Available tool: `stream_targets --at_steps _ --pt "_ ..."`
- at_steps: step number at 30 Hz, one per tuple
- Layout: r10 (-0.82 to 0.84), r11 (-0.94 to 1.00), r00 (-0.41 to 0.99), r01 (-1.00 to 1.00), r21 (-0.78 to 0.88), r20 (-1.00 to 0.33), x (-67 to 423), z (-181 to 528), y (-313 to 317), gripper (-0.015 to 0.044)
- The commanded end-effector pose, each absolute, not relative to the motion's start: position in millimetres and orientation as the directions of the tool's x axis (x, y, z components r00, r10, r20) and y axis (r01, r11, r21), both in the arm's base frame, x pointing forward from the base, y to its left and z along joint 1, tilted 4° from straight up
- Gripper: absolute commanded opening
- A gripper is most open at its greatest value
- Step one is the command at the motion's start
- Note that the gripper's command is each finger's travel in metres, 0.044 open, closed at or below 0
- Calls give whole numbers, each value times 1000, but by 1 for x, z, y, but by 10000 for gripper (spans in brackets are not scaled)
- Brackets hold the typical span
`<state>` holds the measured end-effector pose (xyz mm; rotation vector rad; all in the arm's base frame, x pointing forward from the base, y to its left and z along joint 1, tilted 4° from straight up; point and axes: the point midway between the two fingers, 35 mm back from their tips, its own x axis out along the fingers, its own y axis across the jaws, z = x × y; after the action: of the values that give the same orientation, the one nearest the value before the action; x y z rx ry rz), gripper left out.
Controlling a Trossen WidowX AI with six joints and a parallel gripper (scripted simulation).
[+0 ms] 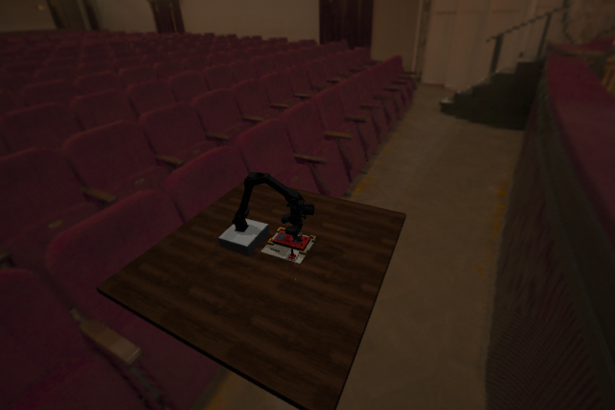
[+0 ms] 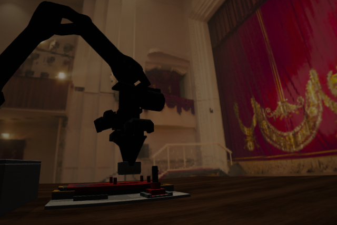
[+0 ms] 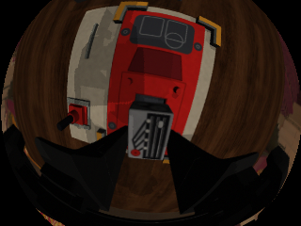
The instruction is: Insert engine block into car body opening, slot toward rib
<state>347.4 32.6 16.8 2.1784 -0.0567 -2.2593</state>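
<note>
The gripper point(image 2: 129, 162) stood part-closed on the engine block point(image 3: 150, 128); the car body point(image 3: 157, 70) opening lay below and slightly ahead.

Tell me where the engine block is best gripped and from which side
Grip the engine block across its two long side faces, coming straight down from above, as the pincer holds it now. Those flat, parallel sides suit the two fingers, and a top approach leaves its underside free to drop into the red car body below.
</note>
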Motion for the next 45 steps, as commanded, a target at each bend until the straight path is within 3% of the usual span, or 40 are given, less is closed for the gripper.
stream_targets --at_steps 1,8,19,45 --pt "-23 -994 -35 -107 27 -999 348 17 33 159" --pt "-23 -978 -35 -209 30 -999 348 15 33 159" --pt "-23 -999 -35 -42 25 -999 347 13 33 159" --pt "-23 -995 -35 -95 27 -999 347 5 33 159"
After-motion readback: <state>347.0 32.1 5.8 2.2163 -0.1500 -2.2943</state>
